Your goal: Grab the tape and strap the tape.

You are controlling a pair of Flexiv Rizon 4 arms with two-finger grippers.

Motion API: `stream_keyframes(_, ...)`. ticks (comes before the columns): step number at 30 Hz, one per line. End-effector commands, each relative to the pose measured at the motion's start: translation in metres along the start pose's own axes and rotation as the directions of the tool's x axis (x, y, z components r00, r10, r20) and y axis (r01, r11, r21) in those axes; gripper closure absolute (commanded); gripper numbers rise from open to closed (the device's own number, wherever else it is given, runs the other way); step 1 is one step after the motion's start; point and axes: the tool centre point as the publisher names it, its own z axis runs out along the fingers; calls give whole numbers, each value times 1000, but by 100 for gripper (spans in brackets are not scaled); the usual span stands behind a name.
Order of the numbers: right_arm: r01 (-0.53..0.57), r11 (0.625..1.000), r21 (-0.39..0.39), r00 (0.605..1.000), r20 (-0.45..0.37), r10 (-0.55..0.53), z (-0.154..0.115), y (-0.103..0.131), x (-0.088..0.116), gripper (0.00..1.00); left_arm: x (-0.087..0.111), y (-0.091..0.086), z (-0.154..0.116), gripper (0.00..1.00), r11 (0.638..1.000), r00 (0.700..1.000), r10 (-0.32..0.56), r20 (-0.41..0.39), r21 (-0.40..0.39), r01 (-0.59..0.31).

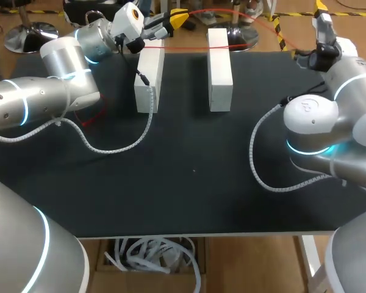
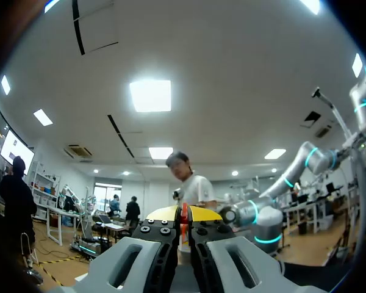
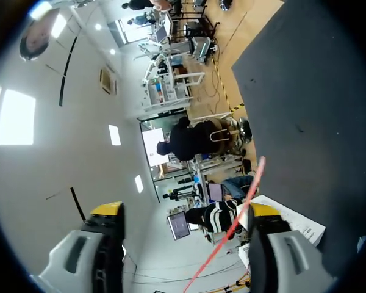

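Black tabletop fills the head view, matte and dark, with wooden floor past its far edge. Two silver arms come in over it: the left arm from the near left toward the far edge, the right arm bulky at the right side. Two white blocks stand side by side near the far edge, apart from each other. White coiled cables trail from the arms across the surface. Thin red tape stretches over the far ends of the blocks. The left gripper, above the left-hand block, has its yellow tips pressed together, pinching the tape. The right gripper is at the far right corner; its fingers stand wide apart, the tape passing between them.
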Motion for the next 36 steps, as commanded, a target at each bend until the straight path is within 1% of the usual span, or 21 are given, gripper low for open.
stream_keyframes(1, 10, 1000, 0, 1000, 11, -10, -2, 1, 0, 58, 1, -1, 0, 100, 1000, 1000, 0, 3, -1, 0)
stream_keyframes(2, 12, 1000, -1, 1000, 13, -12, -2, 1, -1, 62, 1, -1, 0, 100, 1000, 1000, 0, 3, -1, 0)
stream_keyframes(3, 23, 1000, -2, 1000, 19, -23, -3, 2, -1, 62, 1, -1, 0, 100, 1000, 1000, 0, 3, -1, 0)
stream_keyframes(10, 27, 1000, -7, 999, 21, -27, -6, 4, -3, 63, 1, -1, 0, 100, 1000, 1000, 0, 3, -1, 0)
stream_keyframes(13, 34, 999, -8, 999, 16, -34, -6, 5, -3, 71, 1, -1, 0, 100, 1000, 1000, 0, 3, -1, 0)
stream_keyframes(15, 37, 999, -6, 999, 15, -37, -7, 5, -3, 69, 1, -1, 0, 100, 1000, 1000, 0, 3, -1, 0)
stream_keyframes(18, 40, 999, -2, 999, 12, -40, -8, 4, -2, 71, 1, -1, 0, 100, 1000, 1000, 0, 3, -1, 0)
stream_keyframes(24, 44, 999, 5, 999, 15, -44, -10, 2, -4, 66, 1, -1, 0, 100, 1000, 1000, 0, 3, -1, 0)
stream_keyframes(26, 45, 999, 6, 999, 15, -45, -10, 2, -4, 66, 1, -1, 0, 100, 1000, 1000, 0, 3, -1, 0)
stream_keyframes(29, 49, 999, 5, 999, 10, -49, -10, 3, -4, 67, 1, -1, 0, 100, 1000, 1000, 0, 3, -1, 0)
stream_keyframes(31, 55, 998, 8, 998, 7, -56, -10, 3, -3, 72, 1, -1, 0, 100, 1000, 1000, 0, 3, -1, 0)
stream_keyframes(36, 64, 998, 11, 998, 1, -64, -7, 4, -1, 68, 1, -1, 0, 100, 1000, 1000, 0, 3, -1, 0)
